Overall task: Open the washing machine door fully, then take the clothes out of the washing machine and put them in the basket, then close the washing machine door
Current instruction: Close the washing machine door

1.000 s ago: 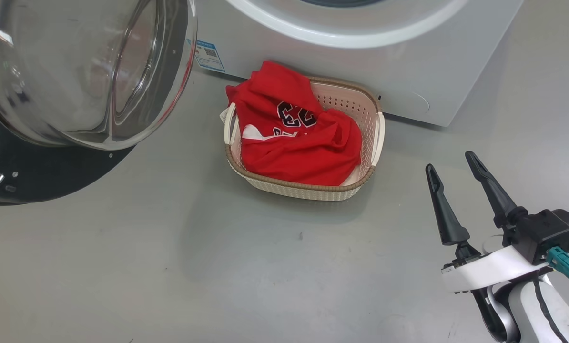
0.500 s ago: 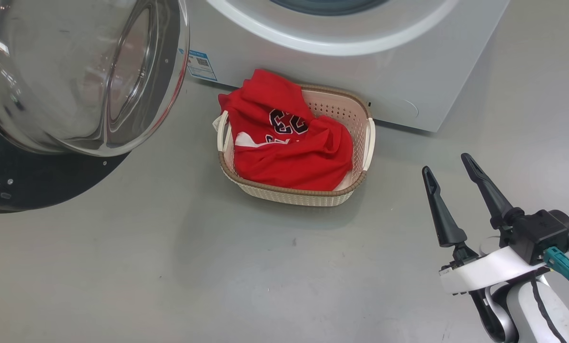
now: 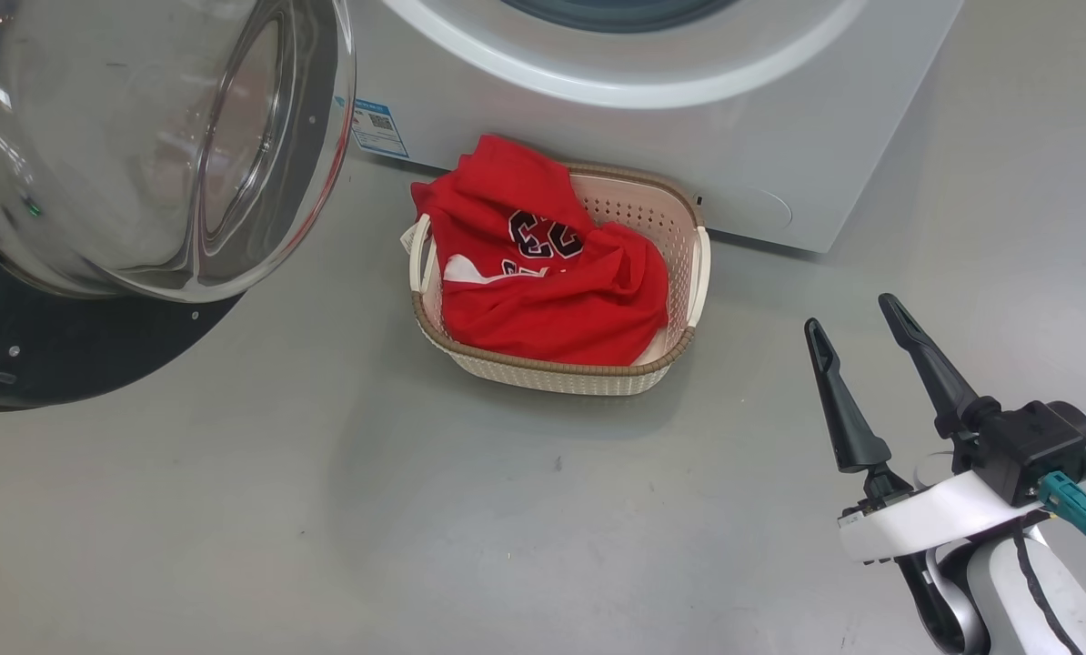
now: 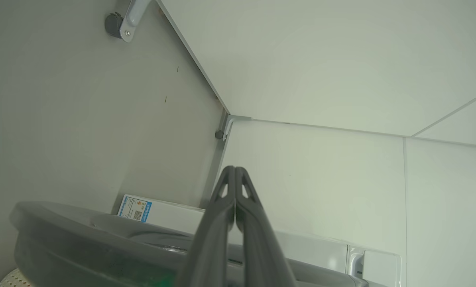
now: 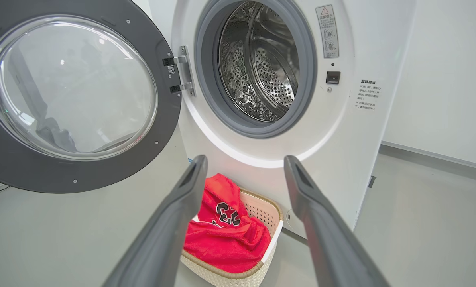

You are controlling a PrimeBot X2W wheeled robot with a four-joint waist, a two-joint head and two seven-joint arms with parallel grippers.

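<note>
Closing is judged the step in hand. The washing machine door (image 5: 76, 95) stands swung wide to the left of the washing machine (image 3: 616, 127), hung on its hinge (image 5: 181, 69) at the left edge of the opening. The drum (image 5: 262, 67) shows bare steel. The red jersey (image 3: 543, 282) lies heaped in the basket (image 3: 561, 368), at the machine's foot below the opening.

The left gripper (image 4: 234, 169), fingers pressed together on nothing, points over the door's dark rim from its outer side; contact cannot be told. The right gripper (image 3: 850, 313), fingers spread and empty, hangs well out in front of the machine.

Recommended: push on the rim far from the hinge and press firmly until the latch catches. Check that the jersey lies clear of the door's arc.

The floor (image 3: 325, 509) is smooth, grey and lightly scuffed. White wall panels (image 4: 321, 59) stand beside the machine.
</note>
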